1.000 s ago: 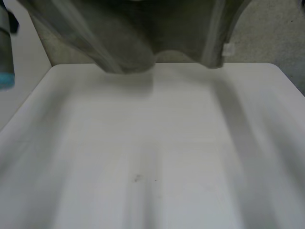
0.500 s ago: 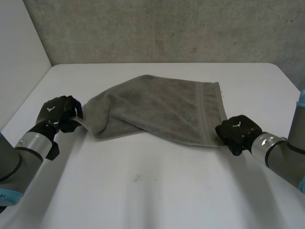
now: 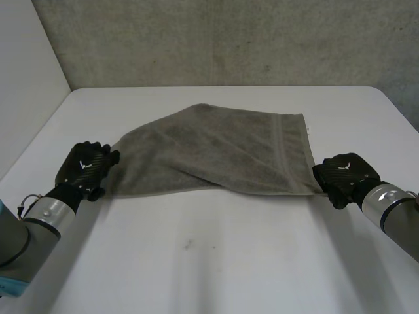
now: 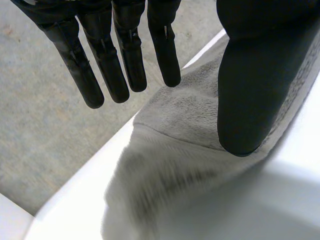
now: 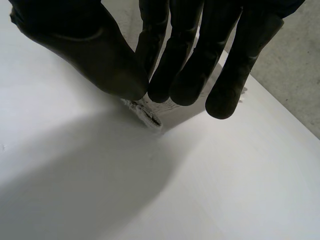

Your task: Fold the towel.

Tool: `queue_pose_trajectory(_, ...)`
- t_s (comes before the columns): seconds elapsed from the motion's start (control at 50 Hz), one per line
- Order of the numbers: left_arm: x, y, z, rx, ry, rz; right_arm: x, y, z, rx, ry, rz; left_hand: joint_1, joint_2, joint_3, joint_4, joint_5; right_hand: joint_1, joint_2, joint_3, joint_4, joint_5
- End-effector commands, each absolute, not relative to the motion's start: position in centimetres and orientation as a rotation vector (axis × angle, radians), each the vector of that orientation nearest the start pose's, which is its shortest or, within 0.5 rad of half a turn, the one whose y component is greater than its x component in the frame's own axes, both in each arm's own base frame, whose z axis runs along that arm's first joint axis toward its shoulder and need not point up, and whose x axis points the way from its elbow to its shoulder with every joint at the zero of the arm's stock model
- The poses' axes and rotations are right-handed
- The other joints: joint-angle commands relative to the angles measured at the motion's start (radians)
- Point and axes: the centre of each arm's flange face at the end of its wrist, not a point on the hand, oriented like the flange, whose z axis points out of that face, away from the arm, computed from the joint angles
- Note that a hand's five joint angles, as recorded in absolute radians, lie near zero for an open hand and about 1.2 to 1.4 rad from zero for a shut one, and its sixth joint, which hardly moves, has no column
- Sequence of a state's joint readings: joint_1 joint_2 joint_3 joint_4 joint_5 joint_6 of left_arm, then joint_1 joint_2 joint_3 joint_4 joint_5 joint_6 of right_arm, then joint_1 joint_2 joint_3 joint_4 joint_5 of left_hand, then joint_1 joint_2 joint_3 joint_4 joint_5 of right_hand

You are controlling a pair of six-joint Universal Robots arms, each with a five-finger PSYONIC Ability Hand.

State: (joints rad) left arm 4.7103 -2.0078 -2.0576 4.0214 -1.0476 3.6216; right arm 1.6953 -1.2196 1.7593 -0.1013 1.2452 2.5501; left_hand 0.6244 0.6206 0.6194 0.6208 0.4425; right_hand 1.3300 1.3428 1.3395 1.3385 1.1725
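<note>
Grey-green terry, the towel (image 3: 216,154) lies on the white surface (image 3: 216,268), drawn out between the two hands. Its long axis runs across the surface from the left hand (image 3: 84,169) to the right hand (image 3: 344,175), and the near edge is almost straight between them. The far side bulges away from the robot. A loose upper layer slants over the middle and hides what lies under it.

A woven band (image 3: 280,154) crosses the towel near its right end, and a small pale tag (image 3: 308,129) sticks out at the far right corner. From the head view both near corners vanish under the hands, so the grips cannot be read there.

In the left wrist view the fingers (image 4: 125,55) are straight and stand wide apart from the thumb (image 4: 255,85), curled round nothing. The thumb overlaps the towel (image 4: 185,115), but I cannot tell whether it touches the cloth. The stretch of cloth nearest the camera is smeared.

In the right wrist view the thumb (image 5: 90,50) and fingertips (image 5: 162,87) close together on a frayed corner of the towel (image 5: 145,112). The fingers hide the rest of the cloth.
</note>
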Motion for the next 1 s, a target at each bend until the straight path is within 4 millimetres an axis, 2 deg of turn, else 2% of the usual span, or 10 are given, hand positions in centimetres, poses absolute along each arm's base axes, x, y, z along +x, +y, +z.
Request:
queue_pose_trajectory(0.02, -17.8, -31.1, 10.7, 1.110, 1.954, -2.209, 19.9, -28.5, 15.6, -1.168, 2.337, -1.697, 0.088, 0.092, 0.093, 0.092, 0.096, 0.066, 0.053, 0.057, 0.058, 0.049)
queue_pose_trajectory(0.28, -17.7, -31.6, 10.4, 1.194, 1.846, -2.141, 19.7, -28.6, 15.5, -1.162, 2.345, -1.697, 0.162, 0.165, 0.167, 0.165, 0.169, 0.066, 0.053, 0.057, 0.058, 0.049)
queue_pose_trajectory(0.36, -17.5, -31.2, 10.5, 1.191, 1.885, -2.117, 19.6, -28.8, 15.5, -1.131, 2.357, -1.706, 0.159, 0.163, 0.164, 0.162, 0.166, 0.066, 0.053, 0.057, 0.058, 0.049)
queue_pose_trajectory(0.44, -17.1, -30.6, 10.3, 1.195, 2.016, -2.040, 19.4, -29.2, 15.9, -1.069, 2.365, -1.721, 0.126, 0.130, 0.131, 0.130, 0.134, 0.066, 0.053, 0.057, 0.058, 0.049)
queue_pose_trajectory(0.48, -17.0, -30.3, 10.1, 1.198, 2.069, -2.004, 18.7, -29.9, 16.2, -0.978, 2.385, -1.749, 0.115, 0.118, 0.120, 0.118, 0.122, 0.066, 0.053, 0.057, 0.058, 0.049)
queue_pose_trajectory(0.58, -16.8, -30.2, 10.0, 1.204, 2.176, -1.945, 17.4, -30.9, 17.2, -0.905, 2.407, -1.820, 0.091, 0.095, 0.096, 0.095, 0.099, 0.066, 0.053, 0.057, 0.058, 0.049)
queue_pose_trajectory(0.68, -16.9, -30.2, 9.9, 1.220, 2.195, -1.944, 16.8, -31.3, 17.9, -0.885, 2.410, -1.856, 0.091, 0.095, 0.096, 0.095, 0.099, 0.066, 0.053, 0.057, 0.058, 0.049)
queue_pose_trajectory(1.0, -16.8, -31.6, 10.0, 1.205, 2.178, -1.968, 16.9, -31.3, 17.8, -0.894, 2.405, -1.846, 0.115, 0.118, 0.120, 0.118, 0.122, 0.066, 0.053, 0.057, 0.058, 0.049)
